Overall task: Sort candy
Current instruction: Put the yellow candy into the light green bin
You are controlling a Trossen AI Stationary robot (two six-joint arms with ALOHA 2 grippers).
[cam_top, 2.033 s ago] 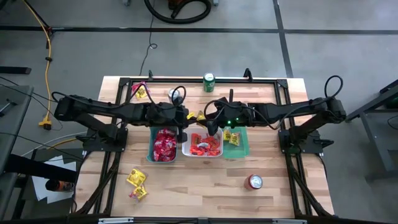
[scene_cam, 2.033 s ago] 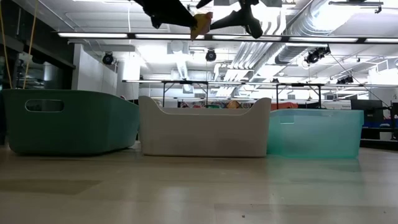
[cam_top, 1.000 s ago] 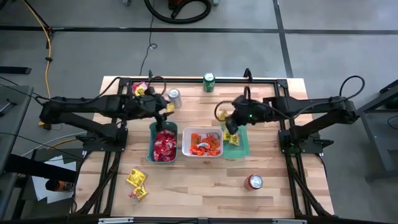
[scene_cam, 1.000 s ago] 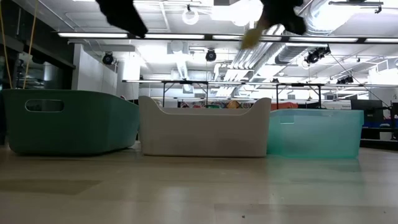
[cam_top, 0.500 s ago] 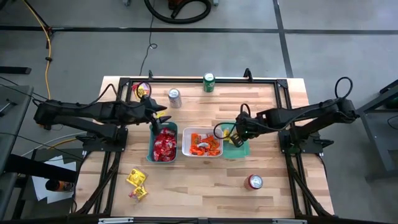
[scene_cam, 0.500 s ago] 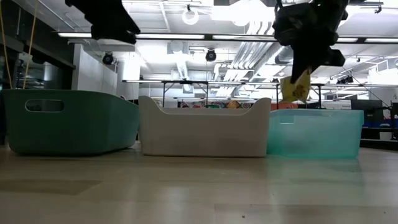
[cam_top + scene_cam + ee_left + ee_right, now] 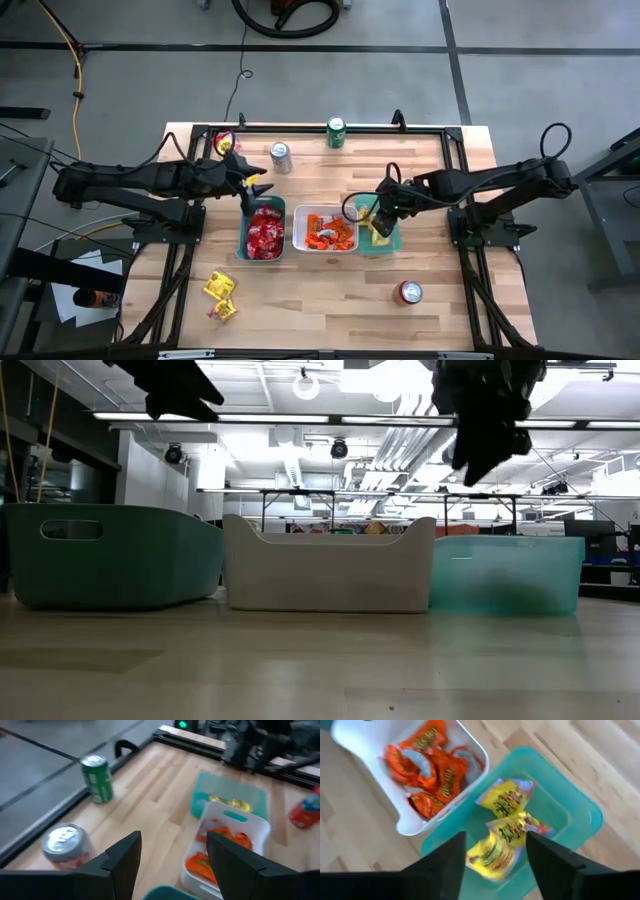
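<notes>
Three trays sit side by side at the middle of the wooden table [image 7: 440, 270], with the white tray [image 7: 325, 245] between the other two. The right tool [image 7: 379, 213] hangs over the teal tray [image 7: 392, 240] just beside the white tray, fingers released and apart, a yellow candy packet [image 7: 496, 851] blurred between them above two more yellow packets [image 7: 506, 800] in that tray. The white tray holds orange candy [image 7: 324, 230]; the dark green tray [image 7: 262, 249] on its other side holds red candy [image 7: 264, 230]. The left tool [image 7: 253, 184], also released and empty, hovers beyond the green tray, near a silver can [image 7: 281, 156]. More yellow candy [image 7: 221, 293] lies well apart from the white tray.
</notes>
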